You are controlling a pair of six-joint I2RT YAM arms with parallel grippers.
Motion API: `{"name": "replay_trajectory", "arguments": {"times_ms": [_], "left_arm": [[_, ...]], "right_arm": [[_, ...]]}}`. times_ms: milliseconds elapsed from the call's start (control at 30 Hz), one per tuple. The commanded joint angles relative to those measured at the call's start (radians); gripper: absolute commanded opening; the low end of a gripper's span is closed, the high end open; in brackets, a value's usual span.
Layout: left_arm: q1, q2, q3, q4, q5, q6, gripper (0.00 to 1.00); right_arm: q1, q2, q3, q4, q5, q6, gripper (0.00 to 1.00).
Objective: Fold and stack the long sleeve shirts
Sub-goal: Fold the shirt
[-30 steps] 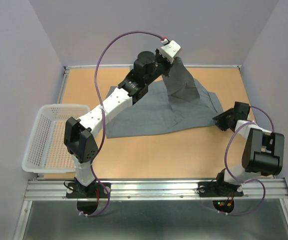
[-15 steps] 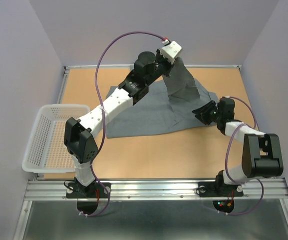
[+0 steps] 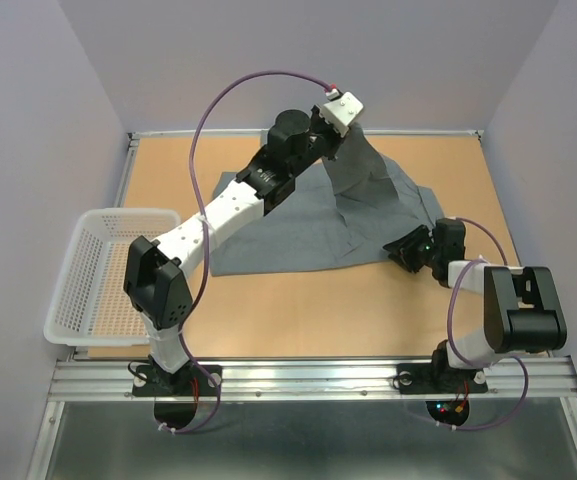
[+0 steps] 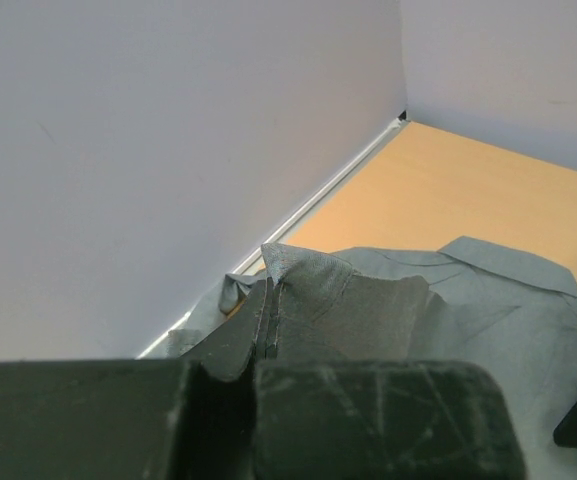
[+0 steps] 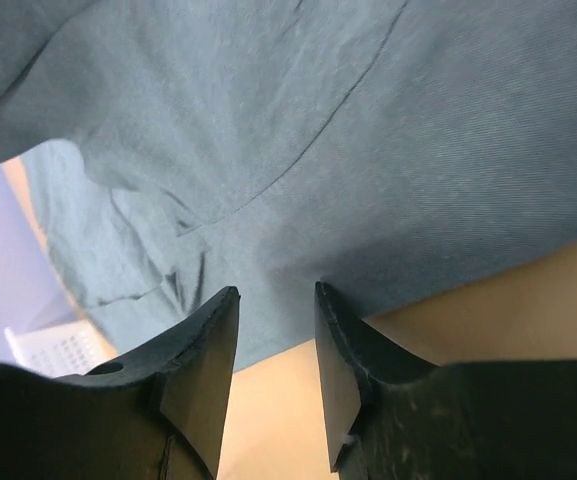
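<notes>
1. The grey shirt [image 3: 298, 225] is lying spread over the far half of the worktop [image 3: 298, 310], with one far part being lifted, pinched in the left gripper [image 3: 341, 138].
2. The right gripper [image 3: 406, 250] is being held empty, jaws apart, at the shirt's near right edge.
3. The cloth is being judged light, limp and prone to sagging, so hems or seams are best pinched.

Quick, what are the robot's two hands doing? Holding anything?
Left gripper: closed, holding the shirt.
Right gripper: open, holding nothing.
</notes>
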Motion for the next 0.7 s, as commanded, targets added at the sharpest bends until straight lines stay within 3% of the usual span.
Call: {"name": "replay_trajectory", "arguments": {"times_ms": [0,200,300,467,667], "left_arm": [[-0.006,-0.084,-0.024,0.102,0.012,0.050,0.00],[-0.006,-0.097,-0.053,0.122,0.078,0.134,0.00],[-0.006,-0.176,-0.169,0.122,0.193,0.226,0.00],[-0.006,-0.343,-0.554,0.122,0.312,0.363,0.00],[-0.006,-0.485,-0.814,0.123,0.328,0.357,0.00]], "right_arm": [[-0.010,-0.065,0.003,-0.073,0.075,-0.069,0.43],[-0.011,-0.157,0.102,-0.195,0.179,-0.144,0.46],[-0.011,-0.203,0.145,-0.236,0.219,-0.177,0.47],[-0.011,-0.240,0.191,-0.265,0.219,-0.195,0.47],[-0.011,-0.224,0.211,-0.272,0.210,-0.207,0.47]]}}
